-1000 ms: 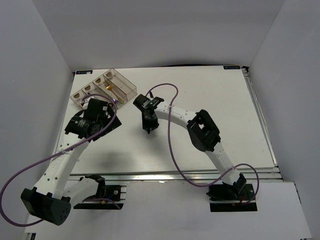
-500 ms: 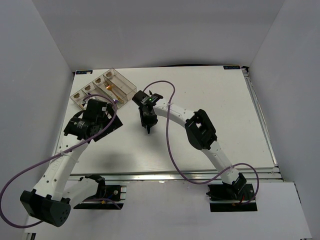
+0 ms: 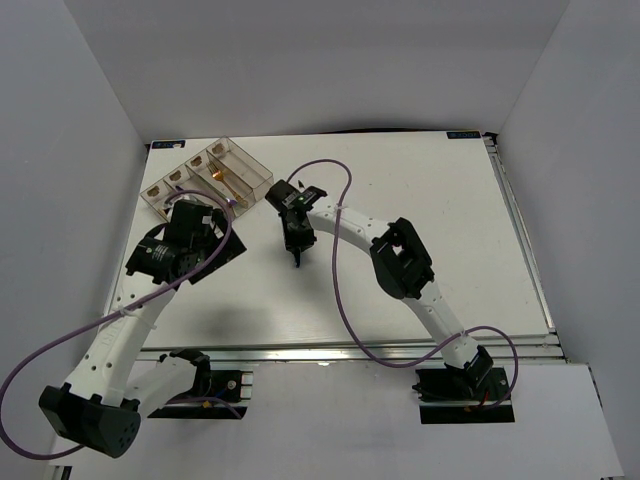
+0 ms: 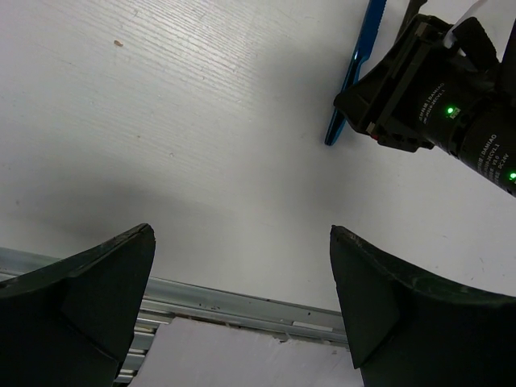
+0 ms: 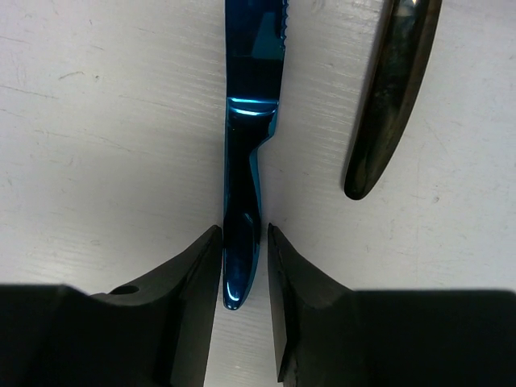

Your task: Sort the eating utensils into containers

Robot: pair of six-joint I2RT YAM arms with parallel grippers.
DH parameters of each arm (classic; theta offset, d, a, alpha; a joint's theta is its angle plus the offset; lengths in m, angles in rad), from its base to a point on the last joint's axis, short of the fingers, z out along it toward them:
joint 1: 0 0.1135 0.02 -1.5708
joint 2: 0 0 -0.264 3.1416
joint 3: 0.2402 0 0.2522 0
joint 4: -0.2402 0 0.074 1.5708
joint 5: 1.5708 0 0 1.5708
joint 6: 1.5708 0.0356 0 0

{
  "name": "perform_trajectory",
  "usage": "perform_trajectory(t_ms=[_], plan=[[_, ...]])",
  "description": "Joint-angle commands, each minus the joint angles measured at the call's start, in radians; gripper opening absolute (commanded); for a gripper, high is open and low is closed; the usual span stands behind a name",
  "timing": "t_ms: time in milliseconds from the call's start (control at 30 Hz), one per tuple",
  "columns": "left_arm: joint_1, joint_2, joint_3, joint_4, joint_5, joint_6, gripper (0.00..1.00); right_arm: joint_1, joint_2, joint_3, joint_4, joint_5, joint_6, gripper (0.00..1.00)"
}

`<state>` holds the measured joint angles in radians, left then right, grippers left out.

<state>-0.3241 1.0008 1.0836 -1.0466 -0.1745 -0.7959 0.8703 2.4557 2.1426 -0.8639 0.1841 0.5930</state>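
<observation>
A blue knife (image 5: pixel 242 161) lies flat on the white table, and its handle end sits between the fingers of my right gripper (image 5: pixel 242 250). The jaws are open and stand very near the handle, with a sliver of gap on the right side. A glossy black utensil handle (image 5: pixel 395 97) lies just to the right of the knife. The left wrist view shows the blue knife (image 4: pixel 352 72) running under the right gripper's body. My left gripper (image 4: pixel 242 306) is wide open and empty, above bare table. The clear organiser tray (image 3: pixel 250 172) at the far left holds a gold fork (image 3: pixel 232 182).
The left arm's wrist (image 3: pixel 185 235) covers the near end of the tray. A metal rail (image 4: pixel 226 302) runs along the table's near edge. Purple cables loop over both arms. White walls enclose the table on three sides.
The right gripper has shifted slightly toward the tray side and its jaws have narrowed around the knife handle. The left arm has barely moved.
</observation>
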Motion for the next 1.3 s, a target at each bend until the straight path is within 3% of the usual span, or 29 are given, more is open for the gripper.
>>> perform_trajectory(t_ms=[0,367,600,700,867,1267], plan=[[-0.004,-0.024,-0.019,0.025,0.015,-0.011,0.98,-0.010,0.177,-0.125,-0.133,0.091,-0.036,0.36],[-0.004,-0.028,-0.022,0.026,0.018,-0.002,0.98,-0.007,0.192,-0.200,-0.149,0.040,-0.142,0.34],[-0.004,-0.030,-0.031,0.036,0.030,0.001,0.98,-0.007,0.232,-0.181,-0.152,0.005,-0.183,0.18],[-0.004,-0.027,-0.027,0.036,0.032,0.004,0.98,-0.005,0.252,-0.145,-0.178,0.026,-0.193,0.00],[-0.004,-0.033,-0.030,0.063,0.059,0.029,0.98,-0.007,0.175,-0.162,-0.176,0.104,-0.182,0.00],[-0.004,-0.070,-0.168,0.310,0.214,-0.023,0.98,-0.008,-0.107,-0.306,-0.075,0.034,-0.125,0.00]])
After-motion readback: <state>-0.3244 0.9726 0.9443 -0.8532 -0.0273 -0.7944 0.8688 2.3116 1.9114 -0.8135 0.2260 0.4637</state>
